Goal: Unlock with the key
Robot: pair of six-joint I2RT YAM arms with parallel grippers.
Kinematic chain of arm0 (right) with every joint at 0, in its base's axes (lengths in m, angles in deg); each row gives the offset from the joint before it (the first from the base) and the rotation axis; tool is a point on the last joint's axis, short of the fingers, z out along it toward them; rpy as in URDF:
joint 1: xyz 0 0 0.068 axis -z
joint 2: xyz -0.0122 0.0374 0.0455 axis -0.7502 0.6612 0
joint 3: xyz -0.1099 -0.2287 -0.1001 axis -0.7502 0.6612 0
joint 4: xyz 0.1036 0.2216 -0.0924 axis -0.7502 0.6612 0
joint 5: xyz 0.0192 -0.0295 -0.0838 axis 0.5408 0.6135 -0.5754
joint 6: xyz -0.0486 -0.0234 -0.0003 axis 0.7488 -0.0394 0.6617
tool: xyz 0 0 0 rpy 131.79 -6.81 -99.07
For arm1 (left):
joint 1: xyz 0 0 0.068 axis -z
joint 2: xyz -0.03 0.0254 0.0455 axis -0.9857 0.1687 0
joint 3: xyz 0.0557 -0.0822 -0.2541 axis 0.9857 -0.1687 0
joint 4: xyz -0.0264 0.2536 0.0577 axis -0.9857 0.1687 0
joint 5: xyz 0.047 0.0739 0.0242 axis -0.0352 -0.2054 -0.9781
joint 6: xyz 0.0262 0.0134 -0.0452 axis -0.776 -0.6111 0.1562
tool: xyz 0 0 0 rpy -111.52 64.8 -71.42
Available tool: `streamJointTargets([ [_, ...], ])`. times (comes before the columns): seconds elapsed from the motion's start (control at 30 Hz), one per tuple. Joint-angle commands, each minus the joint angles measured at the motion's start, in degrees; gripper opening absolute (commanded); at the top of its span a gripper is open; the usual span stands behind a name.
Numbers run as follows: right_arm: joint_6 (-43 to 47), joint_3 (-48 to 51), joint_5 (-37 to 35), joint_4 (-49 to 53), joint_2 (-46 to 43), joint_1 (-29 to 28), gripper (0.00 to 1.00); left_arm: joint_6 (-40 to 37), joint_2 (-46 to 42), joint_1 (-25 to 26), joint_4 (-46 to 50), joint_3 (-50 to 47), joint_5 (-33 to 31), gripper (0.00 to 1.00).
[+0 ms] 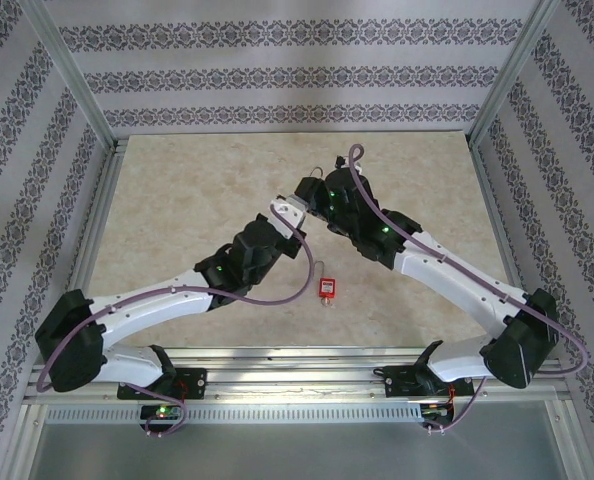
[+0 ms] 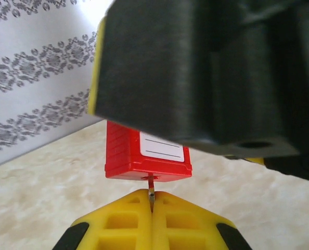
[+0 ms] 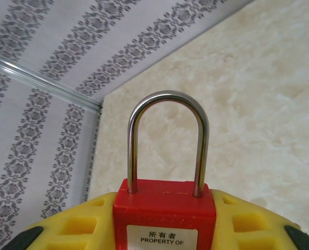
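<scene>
The two arms meet above the middle of the beige, marbled worktop (image 1: 177, 220), inside a frame with patterned wallpaper walls (image 1: 277, 75). The right claw (image 3: 164, 223) is partly closed on the red padlock (image 3: 164, 205). Its yellow fingers (image 3: 76, 226) press against either side of the red body, holding the padlock up off the worktop. In the right wrist view the steel shackle (image 3: 167, 95) stands upright, and both its legs run down into the top of the body. Below it is a white label (image 3: 162, 238) printed "PROPERTY OF". The left claw (image 2: 151, 202) is fully shut, its two yellow fingertips (image 2: 123, 219) pressed together on the key (image 2: 151, 183). Only the thin metal blade of the key shows, rising straight from between the fingertips and meeting the middle of the padlock's underside. How far it goes in cannot be told. In the left wrist view the padlock hangs just above the left claw, and the dark housing of the right claw covers its upper part. From above, the padlock is at the point where the two claws come together, with its shackle just visible at the far side. A small red item (image 1: 326, 288) with a bit of metal at its far end lies on the worktop, nearer the arm bases and apart from both claws. It is another padlock.
</scene>
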Motion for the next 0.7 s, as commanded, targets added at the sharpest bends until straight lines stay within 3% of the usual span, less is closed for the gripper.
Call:
streamJointTargets([
  [0.0, -2.8, -0.7, 9.7, -0.3, 0.8, -1.3, 0.04, -11.4, 1.4, 2.9, -4.7, 2.9, -4.1, 0.0],
  [0.4, -6.5, 1.0, 14.2, -2.6, 2.3, 1.7, 0.04, -36.3, 7.7, 10.1, -15.0, 1.7, -10.8, 0.0],
  [0.53, -7.1, 1.9, 14.3, -3.4, 2.1, 1.9, 0.04, -39.9, 8.7, 11.0, -19.4, 0.7, -11.7, 0.0],
  [0.63, -7.0, 2.3, 14.2, -3.4, 1.8, 1.9, 0.04, -38.3, 7.6, 11.0, -21.7, -0.8, -11.8, 0.0],
  [0.67, -6.9, 2.5, 14.0, -3.3, 1.6, 2.0, 0.03, -37.2, 6.9, 11.0, -21.9, -1.3, -11.9, 0.06],
])
